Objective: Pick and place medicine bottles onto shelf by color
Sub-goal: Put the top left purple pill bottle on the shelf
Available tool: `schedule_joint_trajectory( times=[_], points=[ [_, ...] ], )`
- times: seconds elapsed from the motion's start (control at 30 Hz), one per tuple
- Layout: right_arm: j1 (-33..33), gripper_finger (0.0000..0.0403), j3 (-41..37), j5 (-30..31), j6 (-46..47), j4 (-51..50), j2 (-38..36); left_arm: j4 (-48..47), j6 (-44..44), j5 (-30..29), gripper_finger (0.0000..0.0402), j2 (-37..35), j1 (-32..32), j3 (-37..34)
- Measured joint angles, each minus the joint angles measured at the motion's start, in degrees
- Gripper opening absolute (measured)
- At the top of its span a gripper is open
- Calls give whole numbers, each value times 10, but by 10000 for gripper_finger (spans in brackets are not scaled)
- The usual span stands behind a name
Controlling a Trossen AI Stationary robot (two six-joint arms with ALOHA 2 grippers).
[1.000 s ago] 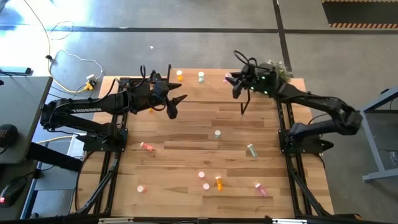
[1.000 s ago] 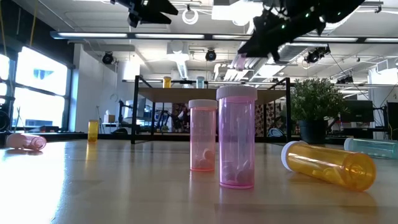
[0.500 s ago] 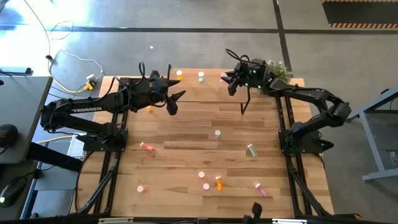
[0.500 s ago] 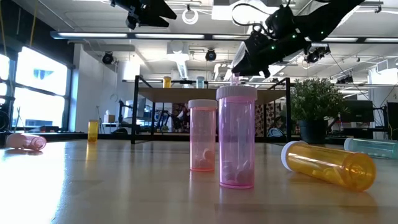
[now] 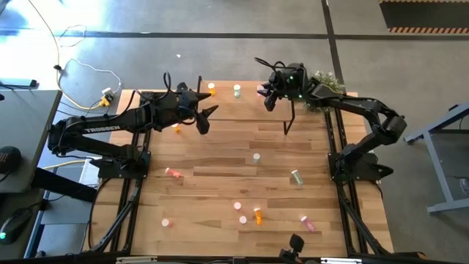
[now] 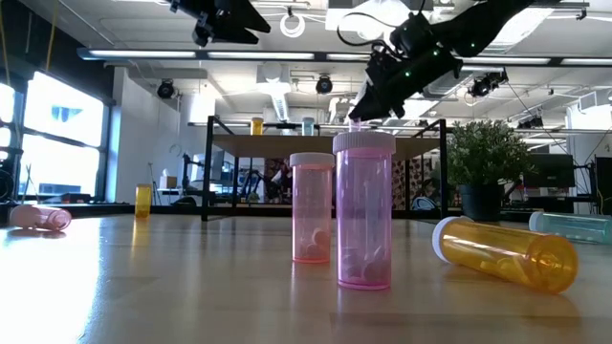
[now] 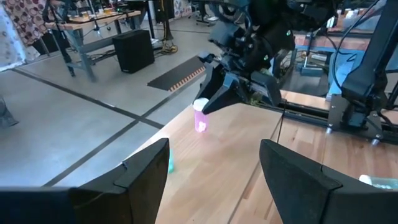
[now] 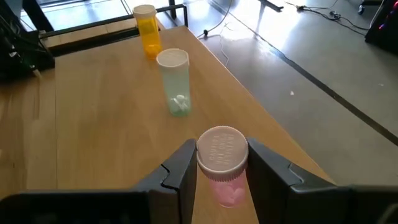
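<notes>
My right gripper (image 5: 264, 94) is over the shelf (image 5: 234, 108), the raised light-wood board at the table's far edge, and is shut on a pink medicine bottle (image 8: 222, 163). An orange bottle (image 8: 148, 28) and a pale green bottle (image 8: 174, 82) stand upright on the shelf to the pink one's left. My left gripper (image 5: 204, 119) hangs open and empty above the shelf's left part. Several more pink, green and orange bottles lie or stand on the tabletop nearer me, such as a pink one (image 5: 174, 173) and an orange one (image 5: 257, 215). My right gripper pinches the pink bottle at its white cap (image 8: 222, 149), one finger (image 8: 180, 169) on either side. The fingers come from above, slanting down. The bottle hangs upright below them (image 7: 200, 121), just over the shelf board; whether its base touches the board I cannot tell.
A potted plant (image 5: 327, 81) stands at the shelf's right end. The shelf's thin black leg (image 5: 286, 125) reaches down to the table. Two upright pink bottles (image 6: 363, 210) and a lying orange one (image 6: 507, 250) are near the table's near edge. Bare wood lies mid-table.
My right gripper has carried the pink bottle toward the table's left along the shelf and lowered it close to the board, staying shut on it. The bottle now hangs nearer the green one.
</notes>
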Motion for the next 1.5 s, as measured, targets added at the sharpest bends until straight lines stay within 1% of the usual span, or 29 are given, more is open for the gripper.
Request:
schedule_joint_trajectory(
  times=[0.27, 0.63, 0.83, 0.9, 1.03, 1.5],
  points=[
    [0, 106, 0, 0, -4, -20, 0, -5, 0, -12, 239, 0, 0, 0],
    [-3, 106, 0, 5, 3, -8, 0, -5, 0, -12, 239, 0, 0, 0],
    [-2, 106, 0, 16, 23, 33, 5, -5, 0, -12, 239, 0, 0, 0],
    [-2, 106, 0, 22, 24, 31, 11, -5, 0, -12, 239, 0, 0, 0],
    [-2, 106, 0, 16, 30, 29, 24, -4, 0, -12, 239, 0, 0, 0],
    [1, 109, 0, 16, 39, 20, 22, -4, 0, -12, 239, 0, 0, 0]
  ],
)
